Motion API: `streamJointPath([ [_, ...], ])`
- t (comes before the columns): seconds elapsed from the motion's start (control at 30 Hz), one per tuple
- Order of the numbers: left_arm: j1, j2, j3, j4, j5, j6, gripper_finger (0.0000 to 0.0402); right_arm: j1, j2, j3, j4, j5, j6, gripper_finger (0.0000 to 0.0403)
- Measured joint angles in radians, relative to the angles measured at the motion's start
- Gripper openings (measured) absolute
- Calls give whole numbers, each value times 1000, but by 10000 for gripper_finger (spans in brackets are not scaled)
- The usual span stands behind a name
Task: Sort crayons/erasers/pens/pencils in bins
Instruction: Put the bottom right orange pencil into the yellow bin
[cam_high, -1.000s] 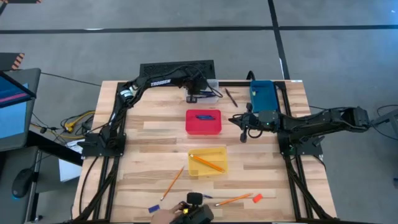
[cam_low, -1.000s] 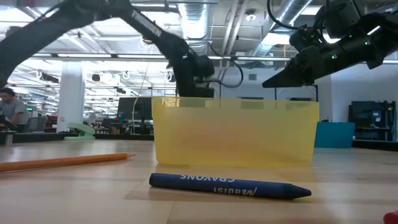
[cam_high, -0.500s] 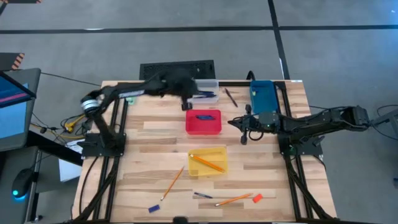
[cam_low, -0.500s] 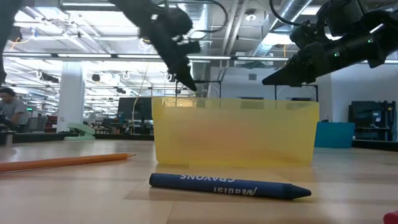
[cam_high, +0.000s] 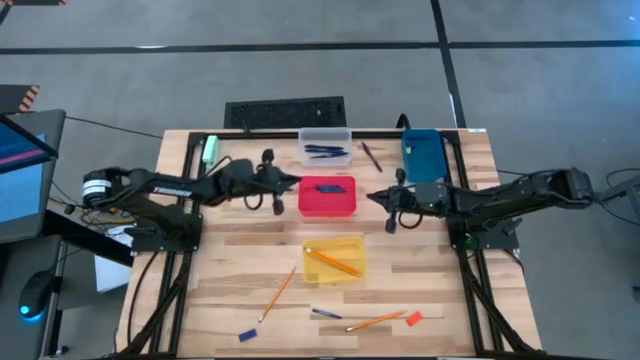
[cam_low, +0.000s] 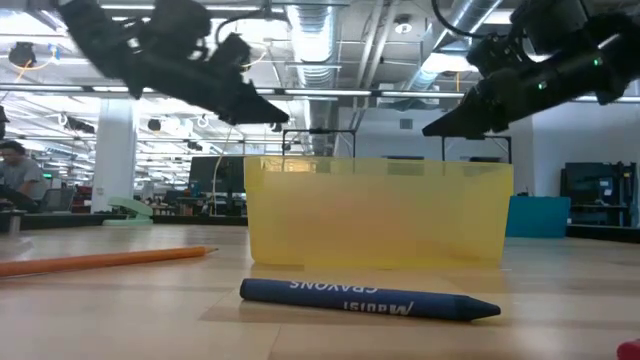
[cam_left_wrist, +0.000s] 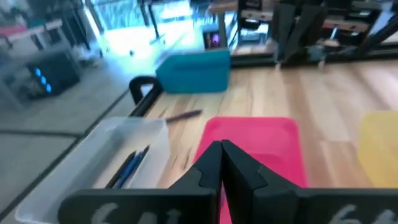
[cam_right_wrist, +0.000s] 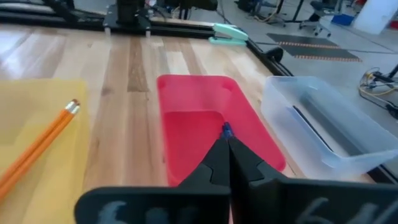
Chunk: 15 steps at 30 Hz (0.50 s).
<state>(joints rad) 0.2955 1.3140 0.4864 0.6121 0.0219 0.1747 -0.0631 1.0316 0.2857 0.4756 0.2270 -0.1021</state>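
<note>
My left gripper (cam_high: 292, 182) hangs shut and empty just left of the red bin (cam_high: 327, 204), pointing almost level at it. My right gripper (cam_high: 371, 196) hangs shut and empty at that bin's right side. Blue crayons lie in the red bin. Dark pens (cam_high: 324, 152) lie in the clear bin (cam_high: 325, 137). Orange pencils (cam_high: 333, 262) lie in the yellow bin (cam_high: 334, 243). On the bare wood lie two pencils (cam_high: 282, 292) (cam_high: 375, 321), a crayon (cam_high: 246, 334), a pen, a blue eraser and an orange-red eraser (cam_high: 413, 318).
The blue bin (cam_high: 422, 153) stands at the far right. A pale green block (cam_high: 211, 150) lies at the far left. Black frame rails run along the table's left, right and far edges. Bare wood lies between the red and yellow bins.
My left gripper has drawn back from over the clear bin at the far edge, toward the table's left and near side. It has tipped from pointing down to nearly level. A person's hand at the near edge has gone from view.
</note>
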Motion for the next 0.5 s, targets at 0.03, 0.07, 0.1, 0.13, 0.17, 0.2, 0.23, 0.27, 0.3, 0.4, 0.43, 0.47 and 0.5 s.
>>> streamJointPath([
  [0.03, -8, -3, -28, 42, 0, 0, 0, 17, 0, 20, -31, 15, 0, 6],
  [0.07, -13, -3, -54, 80, 0, 0, 0, 38, 0, 45, -77, 34, 0, 6],
  [0.1, -15, -3, -74, 107, 1, -1, 0, 61, 0, 73, -136, 57, 7, 7],
  [0.13, -15, -3, -92, 134, 1, -2, 0, 88, 0, 102, -201, 77, 22, 7],
  [0.17, -14, -3, -106, 157, 0, -5, 0, 119, 0, 137, -283, 88, 44, 7],
  [0.2, -14, -3, -119, 178, -2, -11, 0, 149, 0, 171, -366, 92, 72, 7],
  [0.23, -14, -3, -128, 190, -3, -17, 0, 181, 2, 208, -441, 94, 107, 7],
  [0.27, -14, -3, -135, 195, -2, -27, 0, 214, 4, 243, -508, 95, 147, 7],
  [0.3, -14, -2, -142, 201, -1, -35, 0, 247, 8, 274, -573, 96, 192, 8],
  [0.4, -14, -2, -153, 219, 3, -41, 0, 362, 35, 349, -734, 136, 319, 8],
  [0.43, -14, -2, -157, 221, 12, -40, 0, 401, 51, 372, -776, 150, 356, 8],
  [0.47, -14, -2, -161, 220, 23, -40, 0, 438, 72, 395, -808, 163, 391, 8],
  [0.5, -14, -2, -162, 219, 28, -39, 0, 472, 94, 418, -839, 169, 427, 8],
])
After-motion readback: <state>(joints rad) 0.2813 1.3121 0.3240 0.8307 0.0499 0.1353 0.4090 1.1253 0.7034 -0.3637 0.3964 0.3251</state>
